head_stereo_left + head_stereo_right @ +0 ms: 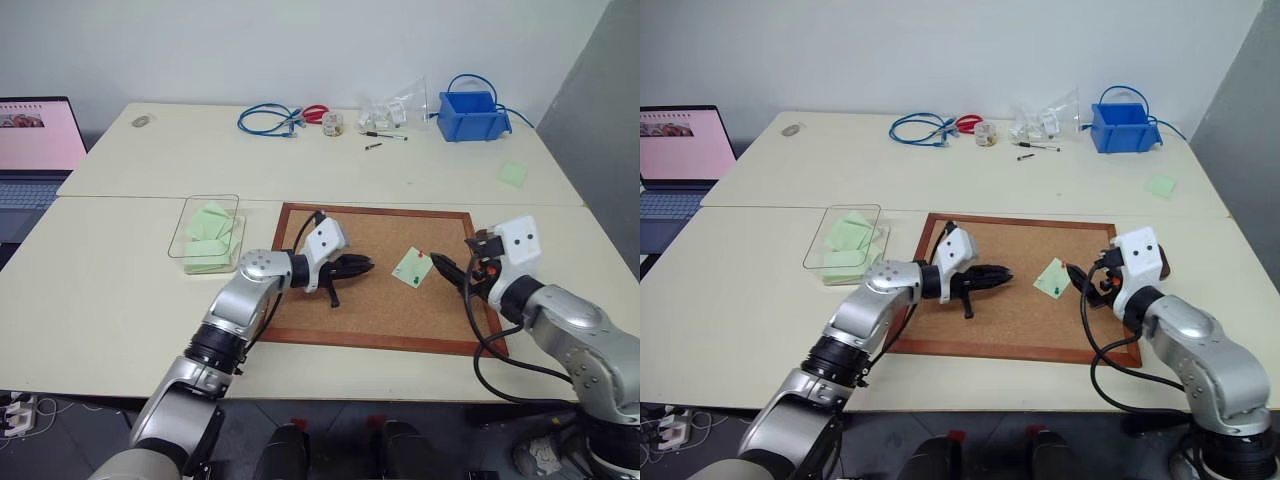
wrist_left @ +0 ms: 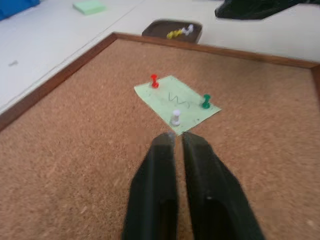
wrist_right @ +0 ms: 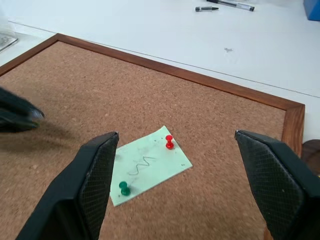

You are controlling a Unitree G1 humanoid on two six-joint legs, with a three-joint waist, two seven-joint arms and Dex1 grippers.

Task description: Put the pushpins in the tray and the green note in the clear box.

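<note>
The green note (image 1: pixel 412 267) lies flat on the cork board (image 1: pixel 380 300), toward the board's right half, and a small squiggle is drawn at its middle. Three pushpins stand in it: a red pushpin (image 2: pixel 154 81), a green pushpin (image 2: pixel 206 101) and a white pushpin (image 2: pixel 175 117), each near a different edge of the note.

The left tool (image 1: pixel 362 265) hovers over the cork board just left of the note, pointing at it, with its two black fingers (image 2: pixel 155 190) pressed together and nothing between them. In the left wrist view the fingertips sit just short of the white pushpin, apart from it.

The right tool (image 3: pixel 175 165) is on the note's other side, near the board's right edge, its jaws spread wide with the note and pins lying between the two textured pads (image 3: pixel 97 175); it grips nothing.

The tray (image 2: pixel 172 31), dark brown and low-rimmed, rests on the worktop (image 1: pixel 120 290) just beyond the board's right frame; a yellowish pin and a whitish pin lie in it.

The clear box (image 1: pixel 207 233) stands on the worktop just left of the board and holds several pale green slips.

Farther from the board, at the back of the worktop, are a blue bin (image 1: pixel 472 115), a coiled blue cable (image 1: pixel 268 120), a pen (image 1: pixel 385 135) and another green slip (image 1: pixel 513 174). An open laptop (image 1: pixel 35 150) sits beyond the left edge.
</note>
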